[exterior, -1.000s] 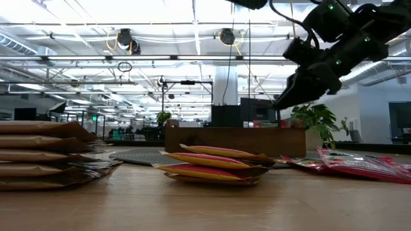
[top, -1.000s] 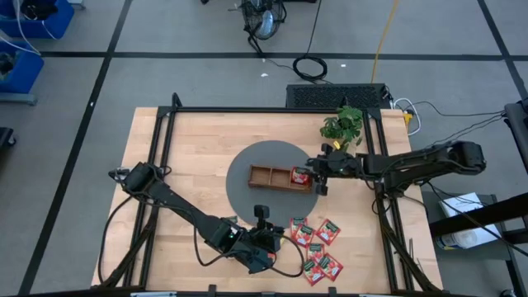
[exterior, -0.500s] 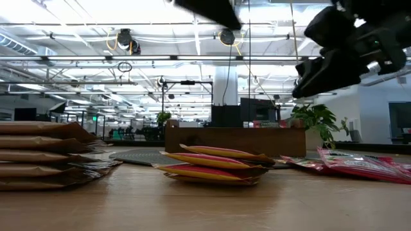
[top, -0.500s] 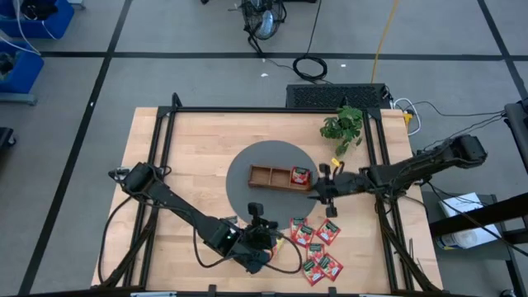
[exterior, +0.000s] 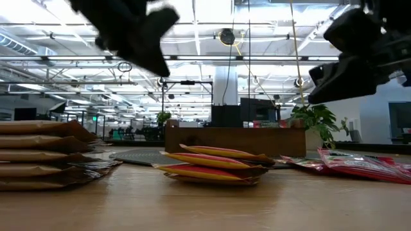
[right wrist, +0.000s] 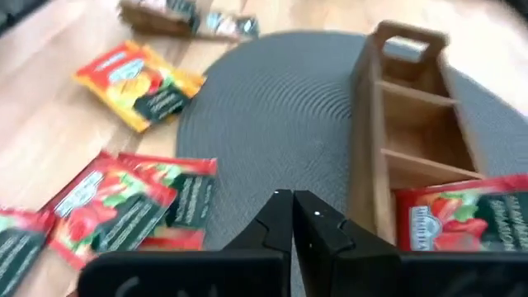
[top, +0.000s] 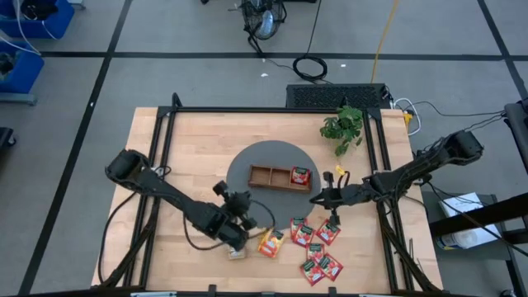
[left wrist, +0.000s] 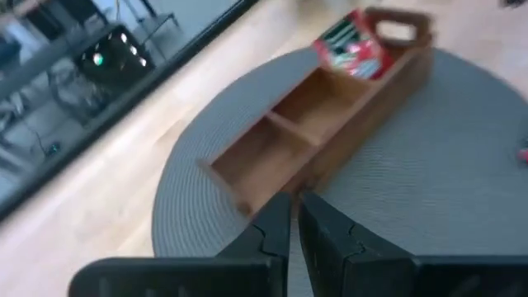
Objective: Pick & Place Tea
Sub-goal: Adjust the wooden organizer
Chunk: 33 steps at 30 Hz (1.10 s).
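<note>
Red tea sachets [top: 317,247] lie near the table's front edge, 1 in the tray's [top: 268,176] right end. Right gripper [top: 328,198], fingers pressed together and empty, hangs between; left gripper [top: 245,203] looks pressed together, empty.

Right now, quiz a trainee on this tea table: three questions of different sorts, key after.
1. True or false: the wooden tray holds one red sachet in an end compartment.
2. Where is the right pincer?
A. inside the tray
B. above the table between the tray and the red sachets
C. over the plant
3. Fill in: the tray rests on a round grey ____.

Key: 1 true; 2 B; 3 mat.
</note>
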Tool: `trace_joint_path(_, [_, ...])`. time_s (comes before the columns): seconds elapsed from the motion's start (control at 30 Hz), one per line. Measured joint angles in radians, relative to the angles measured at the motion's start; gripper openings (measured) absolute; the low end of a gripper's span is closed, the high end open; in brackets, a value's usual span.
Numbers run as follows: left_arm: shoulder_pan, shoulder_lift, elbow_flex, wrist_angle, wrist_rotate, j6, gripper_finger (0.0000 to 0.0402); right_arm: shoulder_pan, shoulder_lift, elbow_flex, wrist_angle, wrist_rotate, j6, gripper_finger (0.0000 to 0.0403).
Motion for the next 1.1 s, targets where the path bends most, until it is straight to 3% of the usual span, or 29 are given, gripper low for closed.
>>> trace_joint_path(0.13, [0.051, -0.033, -0.119, 0.111, 0.010, -0.050, 0.0035, -0.003, 0.000, -0.091, 0.154, -0.045, 0.049, 0.0001])
trace_joint_path(0.3, [0.127, -0.036, -0.197, 0.137, 0.097, -0.124, 0.0035, 0.011, 0.006, -0.126, 0.179, -0.075, 0.127, 0.0001])
trace_joint_path(0.57, [0.196, -0.038, -0.203, 0.271, 0.175, -0.030, 0.0035, 0.001, 0.102, -0.128, 0.303, -0.051, 0.106, 0.0001])
trace_joint_path(1.1, [0.220, -0.027, -0.203, 0.256, 0.208, -0.037, 0.0035, -0.043, 0.258, -0.127, 0.414, -0.049, 0.081, 0.0000])
